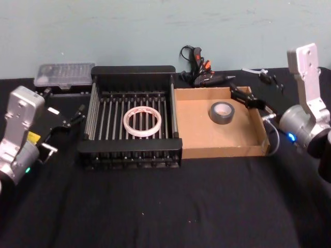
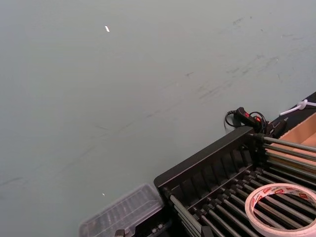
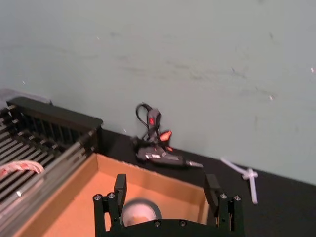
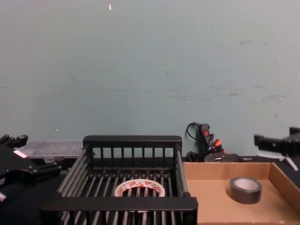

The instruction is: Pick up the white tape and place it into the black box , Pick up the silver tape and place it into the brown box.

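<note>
Jaws of the right gripper [image 3: 168, 190] are held wide and empty above the cardboard brown box [image 1: 196, 135]; the left gripper's [image 1: 77, 116] are wide and empty too.

The thick grey silver tape [image 1: 221, 112] lies flat in the brown box, the thin white tape [image 1: 142, 122] on the slatted black box [image 1: 129, 153] floor.

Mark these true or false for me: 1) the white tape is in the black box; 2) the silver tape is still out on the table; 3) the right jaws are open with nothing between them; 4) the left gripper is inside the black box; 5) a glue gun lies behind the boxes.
1) True: the white tape lies flat on the bars of the black box.
2) False: the silver tape sits on the floor of the brown box.
3) True: the right gripper has its jaws apart and empty, near the brown box's right wall.
4) False: the left gripper is outside the box, left of it.
5) True: the glue gun lies by the wall.
</note>
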{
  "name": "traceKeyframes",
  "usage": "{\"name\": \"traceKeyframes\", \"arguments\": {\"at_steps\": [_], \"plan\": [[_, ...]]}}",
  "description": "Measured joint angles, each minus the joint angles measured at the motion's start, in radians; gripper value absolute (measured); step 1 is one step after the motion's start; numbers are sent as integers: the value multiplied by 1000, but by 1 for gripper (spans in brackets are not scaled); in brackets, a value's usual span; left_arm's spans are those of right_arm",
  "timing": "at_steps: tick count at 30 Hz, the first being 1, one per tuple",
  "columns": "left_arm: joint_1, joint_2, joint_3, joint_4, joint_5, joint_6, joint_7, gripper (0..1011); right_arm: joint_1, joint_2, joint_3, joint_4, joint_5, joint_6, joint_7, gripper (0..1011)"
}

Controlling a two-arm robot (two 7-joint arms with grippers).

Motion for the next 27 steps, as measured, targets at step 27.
{"name": "traceKeyframes", "arguments": {"at_steps": [27], "plan": [[0, 0, 0, 0, 0, 0, 0, 1001, -39, -20, 20, 48, -19, -4, 2, 1002]]}}
